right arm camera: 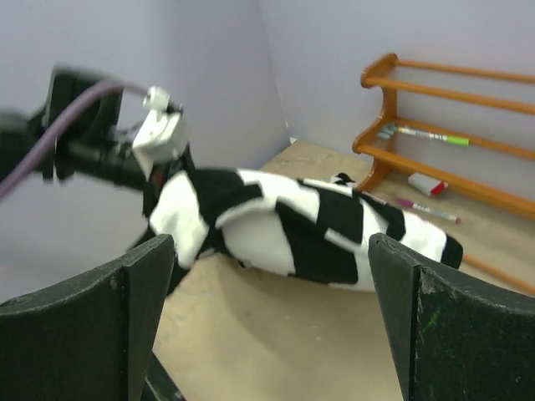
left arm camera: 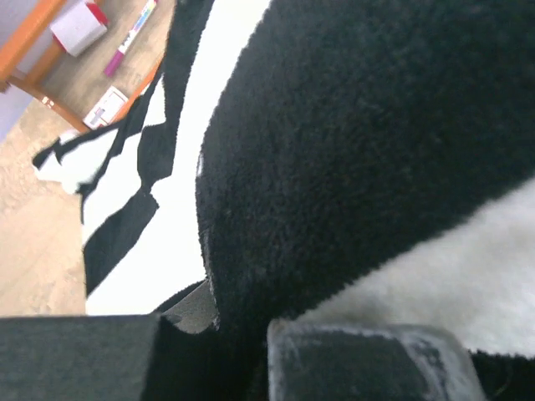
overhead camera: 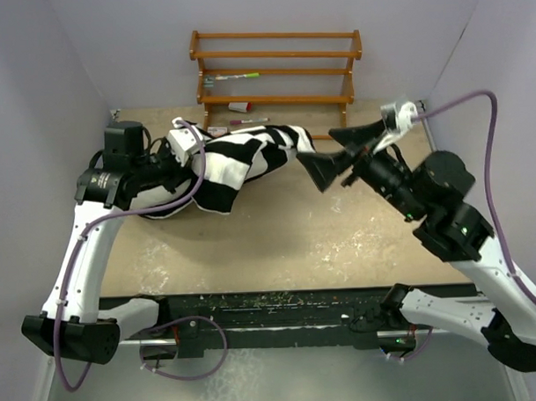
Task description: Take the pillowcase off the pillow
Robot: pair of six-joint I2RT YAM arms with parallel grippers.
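- Two arms show in the top view. The left arm [overhead camera: 76,260] rises from its base, bends at the elbow and reaches rightward. Its left pincer [overhead camera: 195,168] is buried in the near end of the pillowcase [overhead camera: 249,157].
- The right arm [overhead camera: 444,212] folds back leftward. The right pincer [overhead camera: 324,168] is released, its fingers spread, just beside the cover's other end.
- The pillowcase is held above the bench [overhead camera: 296,243], its long axis running from one pincer to the other.
- Left wrist view: striped fleece fills the frame. A black fold drops between the fingers [left arm camera: 368,359], so this pincer is clenched on the pillowcase.
- Right wrist view: the fingers [right arm camera: 84,326] stand wide apart. The pillowcase lies crosswise ahead of them, not touching. One end is held at the left pincer and the other points toward a wooden rack [right arm camera: 393,75].
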